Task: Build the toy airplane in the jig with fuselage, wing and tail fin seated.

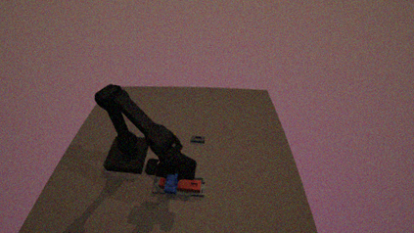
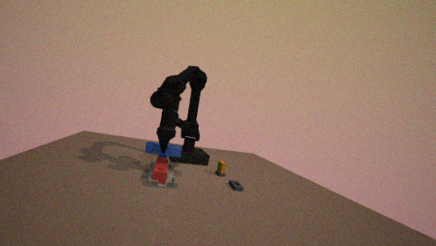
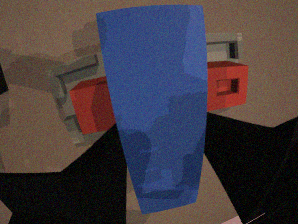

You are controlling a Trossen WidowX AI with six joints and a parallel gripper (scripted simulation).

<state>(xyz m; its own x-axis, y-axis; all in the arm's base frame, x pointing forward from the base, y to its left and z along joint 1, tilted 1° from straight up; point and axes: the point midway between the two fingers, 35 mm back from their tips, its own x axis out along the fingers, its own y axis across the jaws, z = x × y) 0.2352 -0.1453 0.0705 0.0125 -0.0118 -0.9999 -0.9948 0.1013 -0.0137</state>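
The red fuselage [image 1: 186, 185] [image 2: 160, 175] [image 3: 95, 109] lies in the grey cradle [image 1: 193, 195] [image 3: 83, 69]. The square tail socket [image 3: 228, 87] near its end is empty. My gripper [image 2: 163, 152] is shut on the blue wing [image 1: 171, 184] [image 2: 151, 148] [image 3: 155, 65], which lies crosswise over the fuselage. In the exterior view the wing is slightly above the fuselage, with a small blue part beneath its middle. The wing hides its own tab and the top socket in the wrist view. The yellow tail fin [image 2: 221, 167] stands upright in a small dark holder.
An empty-looking dark holder [image 1: 198, 139] [image 2: 236, 185] lies on the table [image 1: 250, 199] [image 2: 110, 211], apart from the cradle. The tail fin stands between that holder and the arm's base [image 1: 126, 160] [image 2: 195, 156] in the exterior view.
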